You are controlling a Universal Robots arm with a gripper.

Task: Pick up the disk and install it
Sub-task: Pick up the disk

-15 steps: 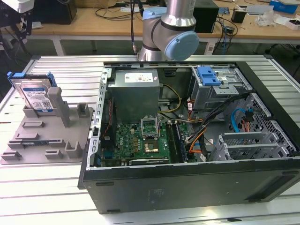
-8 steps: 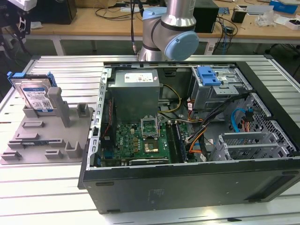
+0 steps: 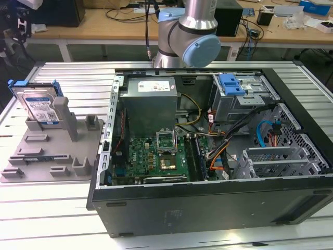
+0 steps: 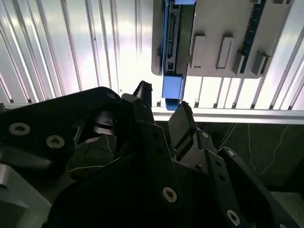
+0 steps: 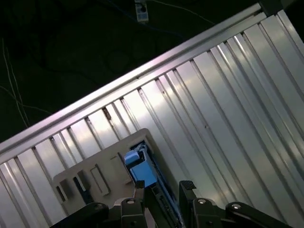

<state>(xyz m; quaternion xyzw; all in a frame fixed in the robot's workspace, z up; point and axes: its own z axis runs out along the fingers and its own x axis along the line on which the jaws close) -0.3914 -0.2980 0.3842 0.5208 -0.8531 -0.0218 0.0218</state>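
On the worktop (image 3: 62, 78) sat the open computer case (image 3: 208, 208); at the exterior view's left the disk (image 3: 40, 107) stood on edge in a grey holder (image 3: 47, 161). The hand (image 5: 163, 187) hovered spread above its blue frame; centring before squeezing looked wise.

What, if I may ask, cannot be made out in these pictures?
Exterior view: the flat silver disk in its blue plastic frame has its lower end hidden by the grey plastic holder; the silver-and-blue robot arm is cut by the top edge.
Both wrist views: the disk is edge-on, label unseen; how far the open black fingers are from it cannot be judged.
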